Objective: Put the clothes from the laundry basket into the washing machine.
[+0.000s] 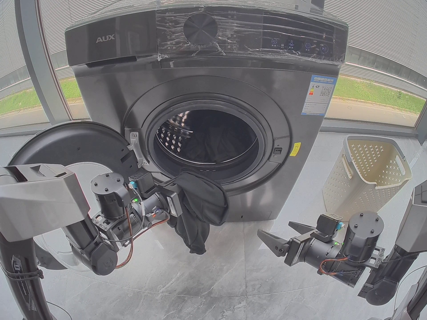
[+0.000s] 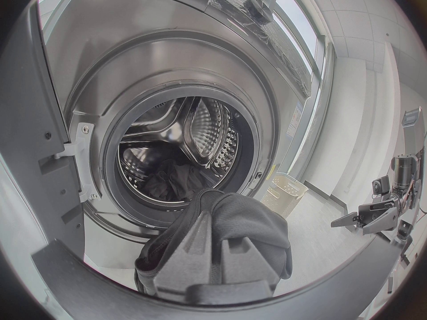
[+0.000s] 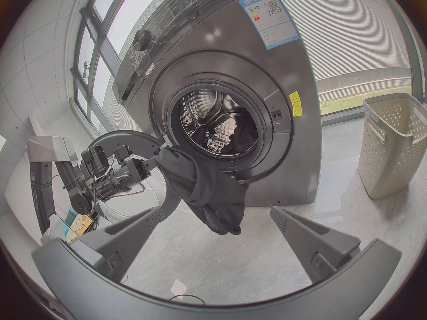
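Black garment (image 1: 200,210) pinched in the jaws of the left gripper (image 1: 177,202), lower centre-left of the head frame, just below the rim of the drum opening (image 1: 209,141) of the washing machine (image 1: 249,81). Draped over the jaws, loose end hanging toward the grey tiled floor (image 1: 222,285) without reaching it. Not yet inside the drum. More dark cloth (image 1: 220,143) already lying inside, low in the drum. Round door (image 1: 66,145) swung wide at middle left, behind the left arm. Right gripper (image 1: 275,230) at lower right, well apart from the garment, jaws spread wide and holding nothing, pointing toward frame centre. Cream perforated laundry basket (image 1: 369,174) standing on the floor at middle right, near the machine's side, behind the right arm.
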You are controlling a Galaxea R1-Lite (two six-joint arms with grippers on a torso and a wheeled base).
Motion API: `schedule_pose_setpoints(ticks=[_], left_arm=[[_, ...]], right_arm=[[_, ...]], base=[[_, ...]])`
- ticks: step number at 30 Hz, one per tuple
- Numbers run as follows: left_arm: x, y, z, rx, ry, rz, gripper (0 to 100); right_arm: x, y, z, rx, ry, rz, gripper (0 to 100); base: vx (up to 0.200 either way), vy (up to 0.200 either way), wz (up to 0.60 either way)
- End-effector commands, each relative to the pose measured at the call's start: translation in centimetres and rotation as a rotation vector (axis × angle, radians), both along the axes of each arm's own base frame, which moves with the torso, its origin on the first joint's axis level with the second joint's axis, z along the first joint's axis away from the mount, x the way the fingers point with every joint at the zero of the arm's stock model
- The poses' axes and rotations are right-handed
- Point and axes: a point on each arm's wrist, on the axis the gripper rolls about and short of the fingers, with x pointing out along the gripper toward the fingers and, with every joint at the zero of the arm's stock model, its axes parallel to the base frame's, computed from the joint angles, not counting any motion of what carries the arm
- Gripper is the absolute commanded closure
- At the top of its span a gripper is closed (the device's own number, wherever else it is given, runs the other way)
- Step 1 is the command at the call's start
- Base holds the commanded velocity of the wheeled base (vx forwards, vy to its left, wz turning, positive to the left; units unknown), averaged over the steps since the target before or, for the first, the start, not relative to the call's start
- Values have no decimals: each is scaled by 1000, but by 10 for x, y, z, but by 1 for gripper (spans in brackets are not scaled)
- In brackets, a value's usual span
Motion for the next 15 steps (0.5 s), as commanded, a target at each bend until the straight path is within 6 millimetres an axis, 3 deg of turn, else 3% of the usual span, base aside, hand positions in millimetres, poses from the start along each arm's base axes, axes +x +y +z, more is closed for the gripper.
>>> schedule_pose_setpoints(ticks=[1,15], left_arm=[[-2,1,1,-8,0,1,100],[-4,-4,-6,-18,36,-12,100]], right_arm=[[2,-1,3,19,-11,-10,0],[5,-6,-3,-7,3,-33,0]], base=[[0,0,0],[0,0,0]])
